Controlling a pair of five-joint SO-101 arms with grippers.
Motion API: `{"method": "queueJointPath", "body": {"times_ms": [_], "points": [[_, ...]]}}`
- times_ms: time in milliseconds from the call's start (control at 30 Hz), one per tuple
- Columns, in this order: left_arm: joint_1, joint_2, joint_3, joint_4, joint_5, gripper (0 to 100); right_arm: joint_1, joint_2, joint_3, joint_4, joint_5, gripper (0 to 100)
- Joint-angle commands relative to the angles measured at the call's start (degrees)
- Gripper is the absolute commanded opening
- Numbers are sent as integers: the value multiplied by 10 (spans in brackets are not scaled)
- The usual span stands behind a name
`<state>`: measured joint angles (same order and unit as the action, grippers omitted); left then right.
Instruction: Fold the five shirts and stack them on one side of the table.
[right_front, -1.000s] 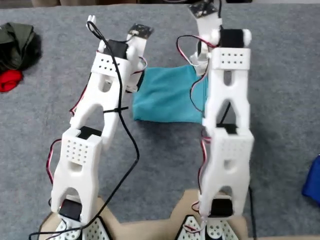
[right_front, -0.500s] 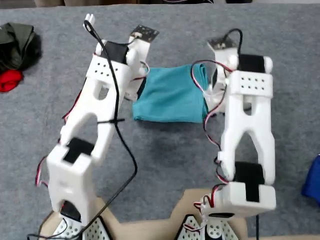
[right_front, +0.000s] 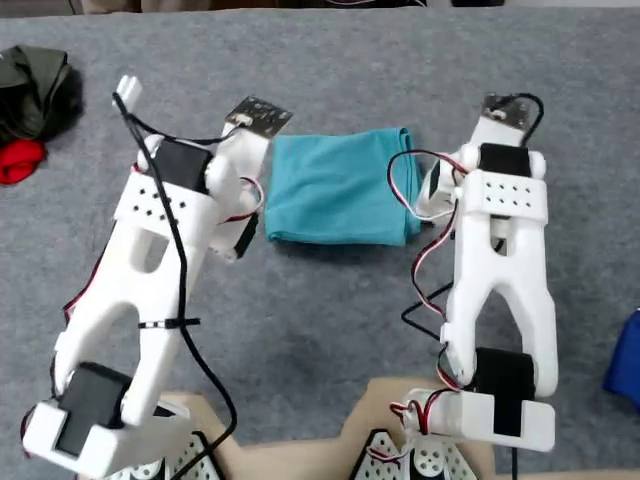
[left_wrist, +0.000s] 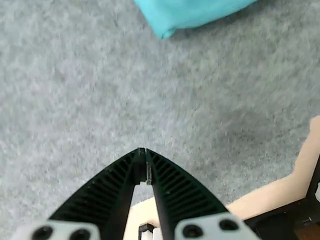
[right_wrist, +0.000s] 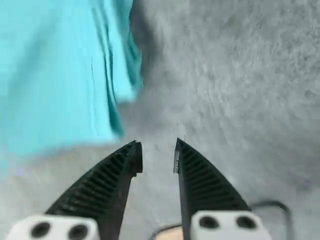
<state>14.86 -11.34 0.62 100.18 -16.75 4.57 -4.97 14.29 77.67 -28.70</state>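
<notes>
A teal shirt (right_front: 335, 187) lies folded as a flat rectangle on the grey mat, mid-table toward the back. My left gripper (right_front: 244, 236) hangs just off its left edge; in the left wrist view the fingers meet, shut with nothing in them (left_wrist: 141, 154), and the shirt's corner (left_wrist: 190, 12) lies a short way beyond. My right gripper (right_front: 432, 200) sits beside the shirt's right edge. The right wrist view shows that gripper (right_wrist: 157, 149) open by a narrow gap over bare mat, with the shirt's layered edge (right_wrist: 112, 75) next to it.
A dark green garment (right_front: 35, 85) and a red one (right_front: 20, 160) lie bunched at the far left. A blue cloth (right_front: 626, 362) pokes in at the right edge. The arm bases stand on a beige board (right_front: 300, 455) at the front.
Both arms have drawn back off the teal shirt: the left swung out to the left and toward the front, the right moved to the right. The shirt now lies uncovered.
</notes>
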Motion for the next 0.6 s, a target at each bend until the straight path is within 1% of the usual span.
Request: {"method": "queueJointPath", "body": {"times_ms": [0, 100, 200, 233, 333, 400, 467, 567], "points": [[-21, -28, 8, 4, -2, 19, -28, 4, 25, -83, -59, 130], [-36, -30, 8, 4, -2, 19, -46, 4, 37, -76, -69, 131], [-47, -31, 9, 4, -2, 19, -61, 4, 32, -26, -75, 131], [-50, -31, 9, 4, -2, 19, -66, 4, 32, -14, -90, 131], [-57, -31, 9, 4, -2, 19, -74, 9, 36, 14, -193, 131], [-57, -31, 10, 4, -2, 19, -78, 15, 44, 12, -236, 141], [-55, -30, 10, 4, -2, 19, -88, 22, 47, -15, -255, 189], [-54, -30, 10, 4, -2, 19, -104, 44, 46, -68, -315, 279]]}}
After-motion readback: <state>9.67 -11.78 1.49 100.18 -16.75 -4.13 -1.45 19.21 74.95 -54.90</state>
